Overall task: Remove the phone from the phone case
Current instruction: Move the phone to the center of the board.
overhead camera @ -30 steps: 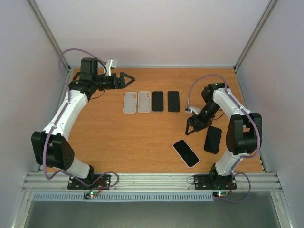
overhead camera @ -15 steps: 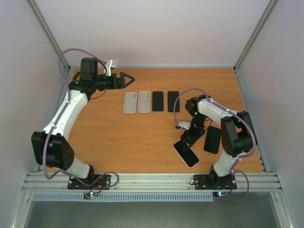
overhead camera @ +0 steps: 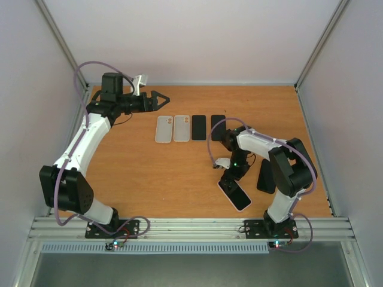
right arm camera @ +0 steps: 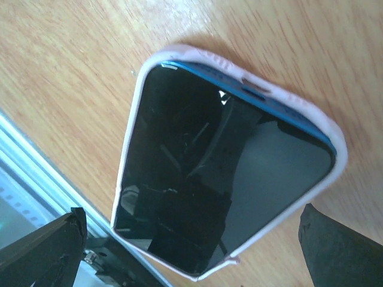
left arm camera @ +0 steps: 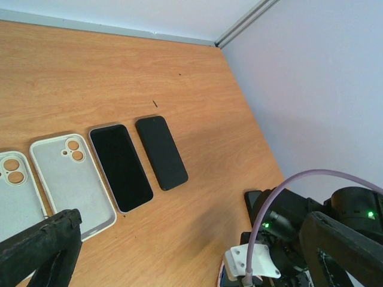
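Observation:
The phone (overhead camera: pixel 237 195) lies screen up in a pale pink phone case (overhead camera: pixel 223 185) near the table's front right. In the right wrist view the phone's black screen (right arm camera: pixel 239 173) fills the frame, a blue edge showing inside the phone case's rim (right arm camera: pixel 142 78). My right gripper (overhead camera: pixel 230 177) hovers right over the phone's far end, open, its fingers (right arm camera: pixel 42 251) straddling the phone without touching it; the right gripper (right arm camera: pixel 191 254) holds nothing. My left gripper (overhead camera: pixel 160 98) is open and empty at the back left, far from the phone.
Two empty clear cases (overhead camera: pixel 164 129) (overhead camera: pixel 181 128) and two black phones (overhead camera: pixel 198 127) (overhead camera: pixel 219 127) lie in a row at mid-table. A dark phone (overhead camera: pixel 267 176) rests right of my right gripper. The table's front rail (overhead camera: pixel 191 227) is close in front of the cased phone.
My right arm swung left and toward the front edge, from beside the dark phone to directly over the cased phone. The left arm stayed still.

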You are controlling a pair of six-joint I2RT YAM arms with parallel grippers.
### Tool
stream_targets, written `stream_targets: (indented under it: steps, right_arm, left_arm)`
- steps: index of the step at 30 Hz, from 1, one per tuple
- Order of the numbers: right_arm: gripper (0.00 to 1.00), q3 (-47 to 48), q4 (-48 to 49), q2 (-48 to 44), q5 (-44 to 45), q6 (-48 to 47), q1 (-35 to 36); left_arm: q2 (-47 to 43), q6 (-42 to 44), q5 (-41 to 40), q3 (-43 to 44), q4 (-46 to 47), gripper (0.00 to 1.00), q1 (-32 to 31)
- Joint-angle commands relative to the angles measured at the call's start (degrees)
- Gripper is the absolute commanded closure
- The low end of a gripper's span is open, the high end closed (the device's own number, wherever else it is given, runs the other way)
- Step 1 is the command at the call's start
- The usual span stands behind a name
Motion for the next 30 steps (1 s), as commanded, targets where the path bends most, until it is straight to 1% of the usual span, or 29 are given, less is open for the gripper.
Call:
stream_targets:
  steps: [1, 9, 13, 17, 22, 30]
  right_arm:
    - [0.01, -0.75, 3.00, 1.15, 1.71, 1.87, 3.35]
    - [0.01, -1.60, 5.78, 1.65, 3.18, 3.46, 9.16]
    - [0.01, -4.37, 10.14, -0.02, 7.91, 3.73, 13.91]
    - [0.01, -6.71, 13.54, -1.34, 10.69, 4.59, 18.41]
    - [0.01, -7.25, 14.14, -1.53, 8.94, 6.59, 21.20]
    - [0.01, -5.52, 14.48, 0.81, 7.69, 10.31, 24.47]
  left_arm:
    - [-0.78, 0.04, 0.48, -0.14, 2.08, 0.01, 0.14]
    - [-0.73, -0.23, 0.57, -0.11, 2.24, 0.01, 0.14]
    - [-0.55, -0.58, 0.57, -0.03, 2.43, 0.01, 0.14]
    - [-0.43, -0.68, 0.40, 0.05, 2.41, 0.01, 0.14]
    - [-0.45, -0.72, 0.31, 0.17, 2.35, 0.01, 0.22]
    - [0.02, -1.25, 0.22, 0.43, 2.62, 0.01, 0.31]
